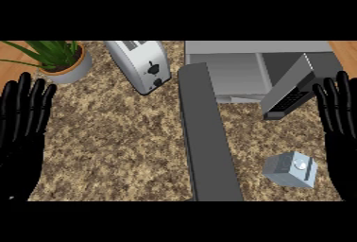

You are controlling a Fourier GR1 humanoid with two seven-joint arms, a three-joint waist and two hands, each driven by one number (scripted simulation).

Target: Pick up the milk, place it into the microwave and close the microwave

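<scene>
A small grey-blue milk carton [291, 169] with a white cap stands on the speckled counter at the lower right. Behind it the grey microwave [237, 71] is open, its door [206, 137] swung out toward me across the counter's middle, with a dark keypad panel [293, 92] at its right. My right hand [337, 108] rests open at the right edge, fingers up, above and to the right of the carton and apart from it. At the left edge my left hand [24, 106] stands open, fingers up, holding nothing.
A silver toaster [143, 64] lies at the back, left of the microwave. A potted green plant [59, 59] sits at the back left corner. The counter [111, 146] stretches between the left hand and the door.
</scene>
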